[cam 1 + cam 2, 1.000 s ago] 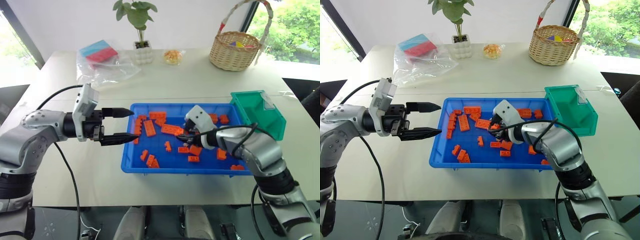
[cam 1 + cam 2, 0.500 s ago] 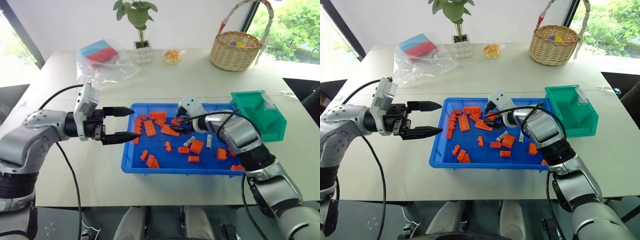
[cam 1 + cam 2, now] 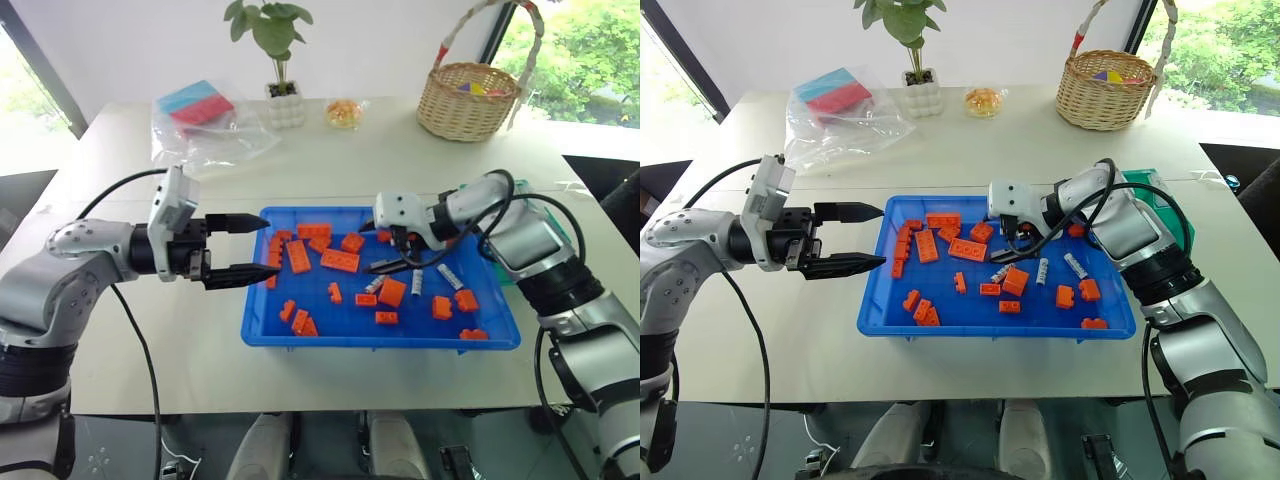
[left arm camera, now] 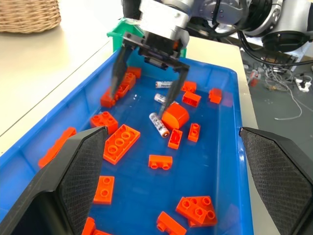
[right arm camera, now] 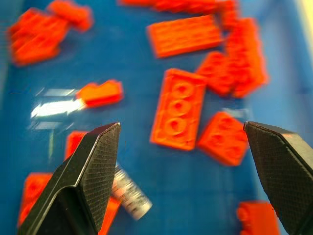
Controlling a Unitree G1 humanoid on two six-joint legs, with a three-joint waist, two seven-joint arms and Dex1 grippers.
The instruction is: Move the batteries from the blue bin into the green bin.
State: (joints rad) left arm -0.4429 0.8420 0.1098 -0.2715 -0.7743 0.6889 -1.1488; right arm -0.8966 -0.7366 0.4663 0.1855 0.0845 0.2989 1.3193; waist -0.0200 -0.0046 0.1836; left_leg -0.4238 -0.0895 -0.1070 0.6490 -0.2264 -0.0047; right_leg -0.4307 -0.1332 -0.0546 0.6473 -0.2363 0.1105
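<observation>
Left of the scene: the left gripper (image 3: 240, 246) hovers just outside the left rim of the blue bin (image 3: 262, 330), its two black fingers spread and pointing across the tray with nothing between them.

Centre: the blue bin lies on the white table (image 3: 400, 160) and holds a scatter of orange toy bricks (image 3: 340, 260). Among them, in the right half of the tray, lie at least three batteries (image 3: 417, 281): one beside a chunky orange brick near the middle, one just right of it, and one further right, lying at an angle. All rest flat on the tray floor, apart from one another, and none is held.

Right of centre: the right gripper (image 3: 382, 246) hangs above the middle of the tray, angled downward, its fingers wide apart and empty; in the left wrist view one fingertip stands close above the nearest battery.

Far right: the green bin (image 3: 1160, 190) sits against the tray's right end, largely hidden behind the right arm.

Handling, as a judgement: each battery is likely rigid, smooth and dense for its size, and apt to roll or slip. The best hold appears to be across the middle of the cylinder, fingers either side of its long axis, clear of neighbouring bricks.
</observation>
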